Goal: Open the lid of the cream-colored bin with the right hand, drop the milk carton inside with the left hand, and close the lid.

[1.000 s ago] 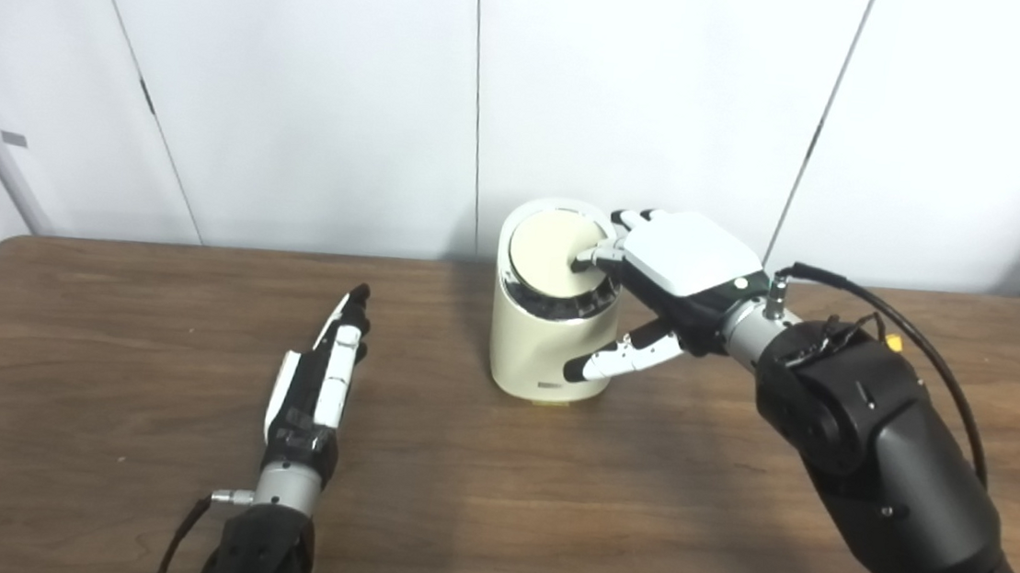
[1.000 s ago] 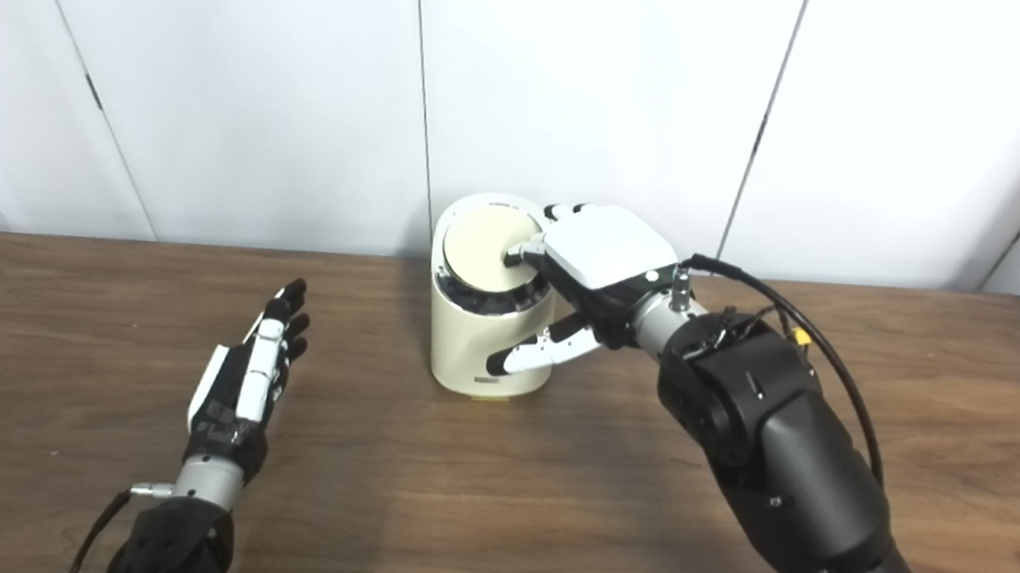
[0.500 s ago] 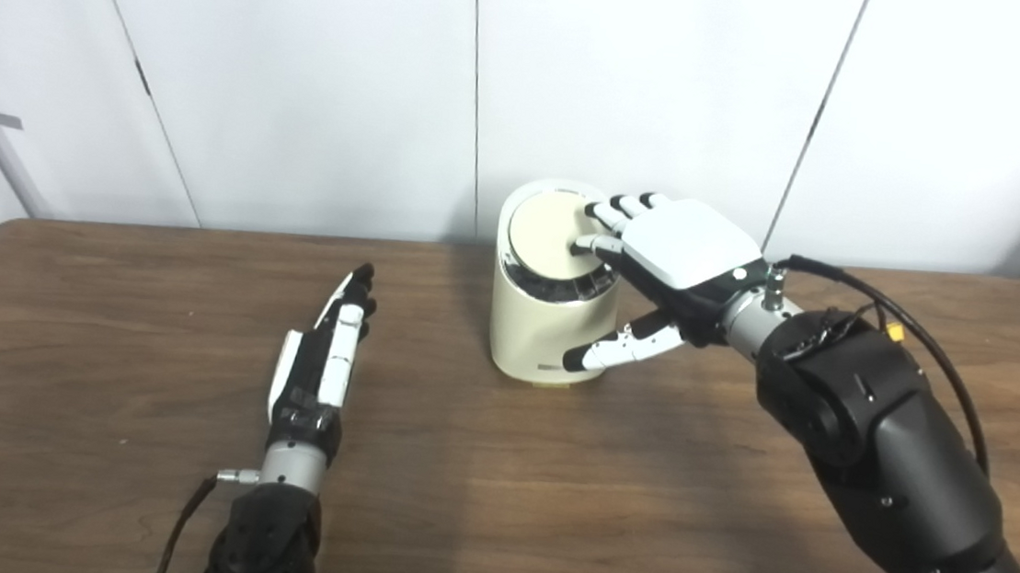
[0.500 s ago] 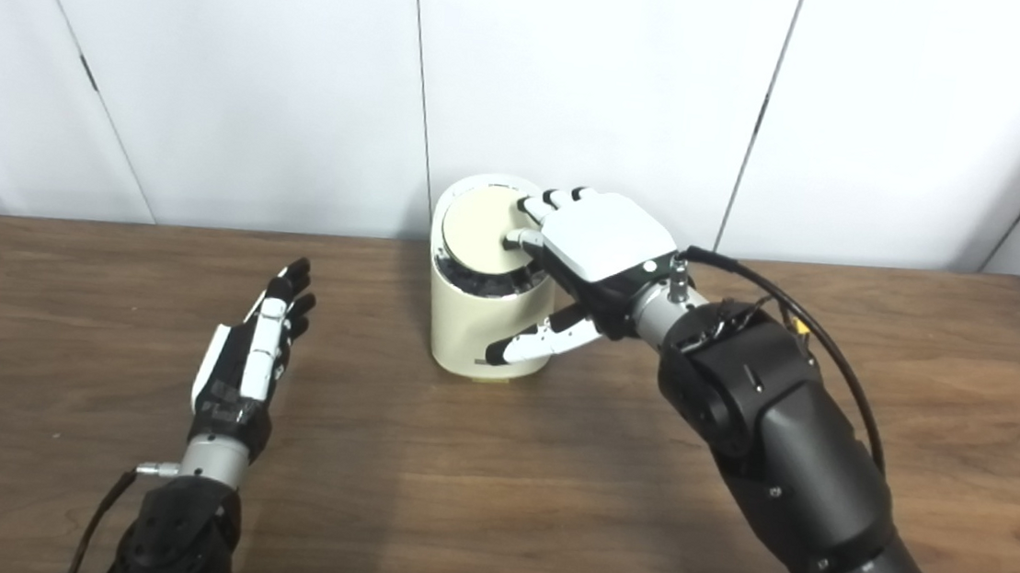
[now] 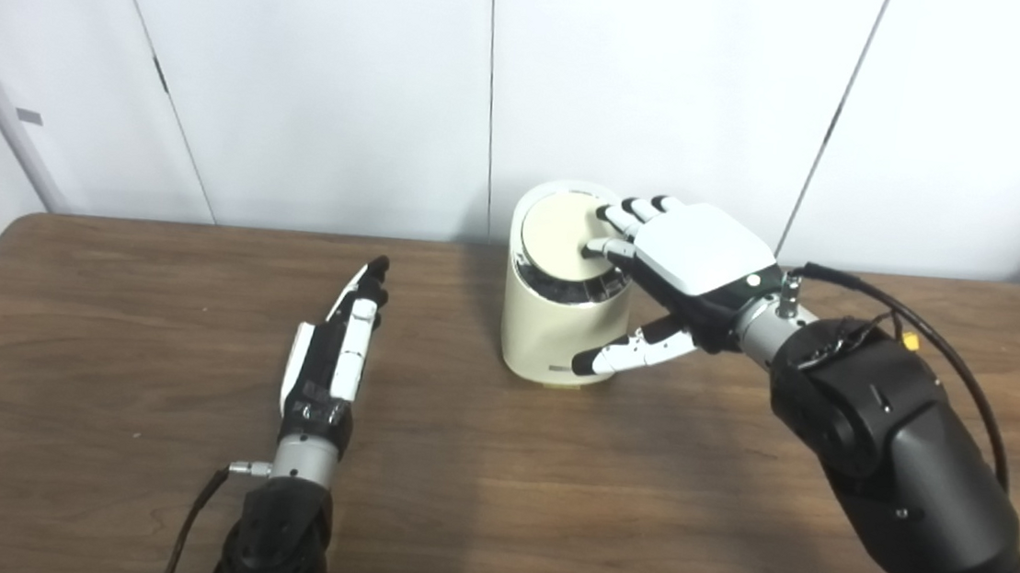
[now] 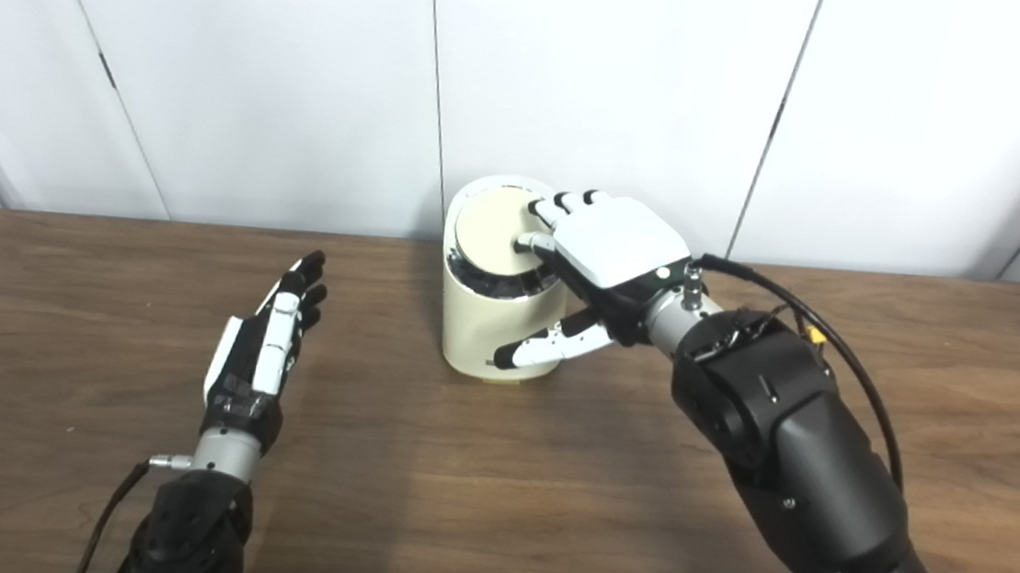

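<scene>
Your bin (image 5: 552,336): upright at the counter's (image 5: 491,506) far edge, lid (image 5: 561,236) down. Your right hand (image 5: 676,283): fingers spread on the lid, thumb at the bin's front, gripping nothing. Your left hand (image 5: 333,359): flat, open, empty, well apart.

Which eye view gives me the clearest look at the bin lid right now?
The left eye view: the lid shows slightly more of its cream disc left of the right hand. The right eye view shows the same lid with the fingers covering a little more of its right edge.
</scene>
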Controlling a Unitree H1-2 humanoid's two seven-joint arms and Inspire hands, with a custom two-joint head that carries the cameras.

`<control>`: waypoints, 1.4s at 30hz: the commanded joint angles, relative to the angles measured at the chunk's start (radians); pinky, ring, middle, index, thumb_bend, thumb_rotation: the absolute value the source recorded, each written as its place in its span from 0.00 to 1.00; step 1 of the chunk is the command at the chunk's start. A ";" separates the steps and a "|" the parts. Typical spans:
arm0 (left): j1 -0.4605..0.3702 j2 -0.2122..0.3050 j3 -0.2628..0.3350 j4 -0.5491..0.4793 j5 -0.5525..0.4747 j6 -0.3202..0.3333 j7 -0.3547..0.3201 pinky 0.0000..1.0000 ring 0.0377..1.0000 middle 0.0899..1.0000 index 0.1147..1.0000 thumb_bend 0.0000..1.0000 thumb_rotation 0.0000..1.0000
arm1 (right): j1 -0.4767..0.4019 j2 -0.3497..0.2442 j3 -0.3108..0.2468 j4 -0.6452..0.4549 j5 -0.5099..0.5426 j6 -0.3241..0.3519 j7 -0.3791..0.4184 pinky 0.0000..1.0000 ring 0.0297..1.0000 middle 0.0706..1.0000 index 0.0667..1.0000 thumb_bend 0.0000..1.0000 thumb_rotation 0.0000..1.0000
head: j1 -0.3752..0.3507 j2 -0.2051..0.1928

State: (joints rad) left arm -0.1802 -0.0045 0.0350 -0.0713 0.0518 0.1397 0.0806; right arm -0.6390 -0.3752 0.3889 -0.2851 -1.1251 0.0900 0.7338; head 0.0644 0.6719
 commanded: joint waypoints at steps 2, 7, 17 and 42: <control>-0.042 0.003 -0.004 -0.008 0.012 -0.025 0.004 0.93 0.94 0.96 0.93 0.57 1.00 | -0.012 -0.002 -0.005 -0.028 0.022 -0.023 0.001 1.00 1.00 1.00 0.83 0.61 0.91 | 0.001 0.001; -0.042 0.000 -0.003 -0.001 0.012 -0.029 0.006 0.92 0.94 0.96 0.93 0.57 1.00 | -0.013 0.002 -0.004 -0.034 0.022 -0.030 -0.003 1.00 1.00 1.00 0.83 0.62 0.91 | 0.001 0.001; -0.045 0.002 -0.006 0.003 0.016 -0.029 0.005 0.94 0.94 0.96 0.94 0.57 1.00 | -0.022 0.011 -0.009 -0.033 0.018 -0.031 -0.002 1.00 1.00 1.00 0.84 0.61 0.90 | 0.007 0.007; -0.045 -0.012 -0.010 -0.013 0.016 -0.041 0.011 0.93 0.93 0.95 0.95 0.60 0.99 | -0.043 0.021 0.035 0.071 -0.033 -0.009 0.032 1.00 1.00 1.00 0.75 0.66 0.87 | 0.016 0.014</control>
State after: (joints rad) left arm -0.1850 -0.0128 0.0290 -0.0512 0.0522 0.1364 0.0818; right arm -0.6759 -0.3467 0.4130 -0.2351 -1.1477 0.0753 0.7081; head 0.0798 0.6857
